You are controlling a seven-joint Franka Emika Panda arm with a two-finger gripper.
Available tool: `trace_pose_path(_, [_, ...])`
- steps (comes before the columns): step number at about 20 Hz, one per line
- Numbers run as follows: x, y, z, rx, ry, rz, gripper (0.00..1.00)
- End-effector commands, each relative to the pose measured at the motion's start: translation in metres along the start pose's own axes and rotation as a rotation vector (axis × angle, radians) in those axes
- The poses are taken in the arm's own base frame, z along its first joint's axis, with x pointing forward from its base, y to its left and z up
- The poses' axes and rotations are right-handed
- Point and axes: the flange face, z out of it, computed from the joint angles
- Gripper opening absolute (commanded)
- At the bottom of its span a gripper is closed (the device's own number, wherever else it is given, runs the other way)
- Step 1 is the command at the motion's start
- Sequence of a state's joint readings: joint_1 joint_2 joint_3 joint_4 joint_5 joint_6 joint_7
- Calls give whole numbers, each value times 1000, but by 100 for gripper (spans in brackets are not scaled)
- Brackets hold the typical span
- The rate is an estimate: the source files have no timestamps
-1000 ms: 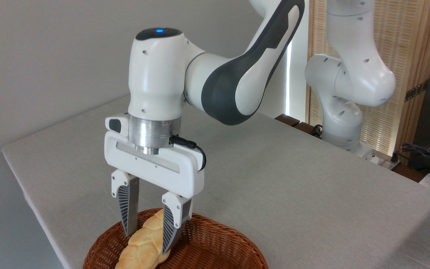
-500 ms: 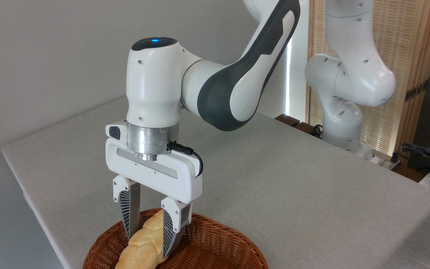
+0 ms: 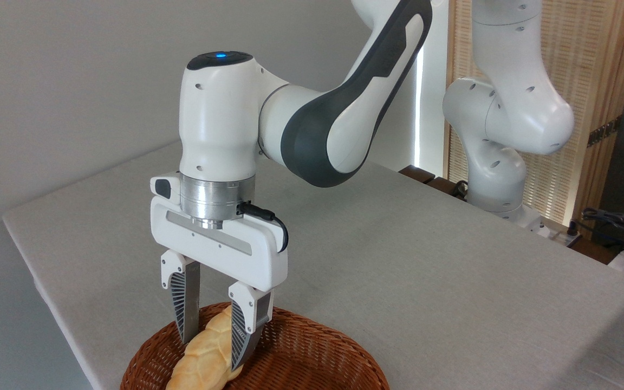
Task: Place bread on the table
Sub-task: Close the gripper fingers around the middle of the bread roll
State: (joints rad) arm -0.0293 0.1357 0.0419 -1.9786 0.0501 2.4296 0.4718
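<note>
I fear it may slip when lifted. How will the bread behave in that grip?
The bread looks light and fairly stiff. Once gripped near its middle by the gripper, it probably won't droop. Its ridged, rounded crust may pivot between the fingers.

The lower edge of the view cuts off the near half of the wicker basket and the near end of the bread, so whether the roll rests on the basket floor cannot be told. The gripper fingers cover the bread's sides, hiding the contact there. At far right, dark cables and gear run off the edge, too small to identify
</note>
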Motion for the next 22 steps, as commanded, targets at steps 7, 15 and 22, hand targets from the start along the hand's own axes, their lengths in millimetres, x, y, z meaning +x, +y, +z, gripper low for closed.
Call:
trace_pose_path(7, [1, -1, 0, 32, 4, 80, 49])
trace_pose_path(15, [0, -4, -5, 35, 7, 72, 49])
trace_pose_path(22, [-1, -9, -16, 48, 23, 63, 50])
